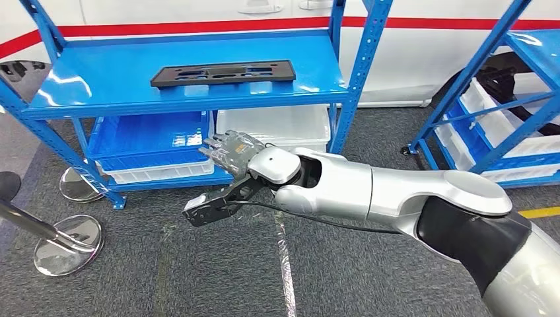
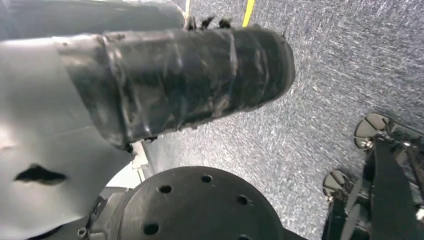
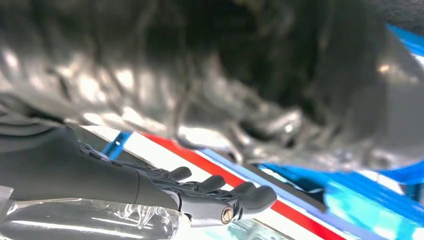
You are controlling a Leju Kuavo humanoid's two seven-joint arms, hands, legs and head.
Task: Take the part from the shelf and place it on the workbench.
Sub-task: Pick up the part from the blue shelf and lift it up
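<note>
Part (image 1: 222, 72): flat black plate with cut-outs, lying on the top level of the blue shelf (image 1: 119, 92), upper centre of the head view, touched by nothing. Right hand (image 1: 231, 153): centre frame, below the shelf's front edge, well apart from the part, fingers spread and empty. White bins (image 1: 274, 125) and a blue tray (image 1: 148, 135) sit on the lower level; grey carpet floor (image 1: 198, 271) beneath.

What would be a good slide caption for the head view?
Right robot hand, empty, reaches toward the blue shelf where the flat black part lies.
</note>
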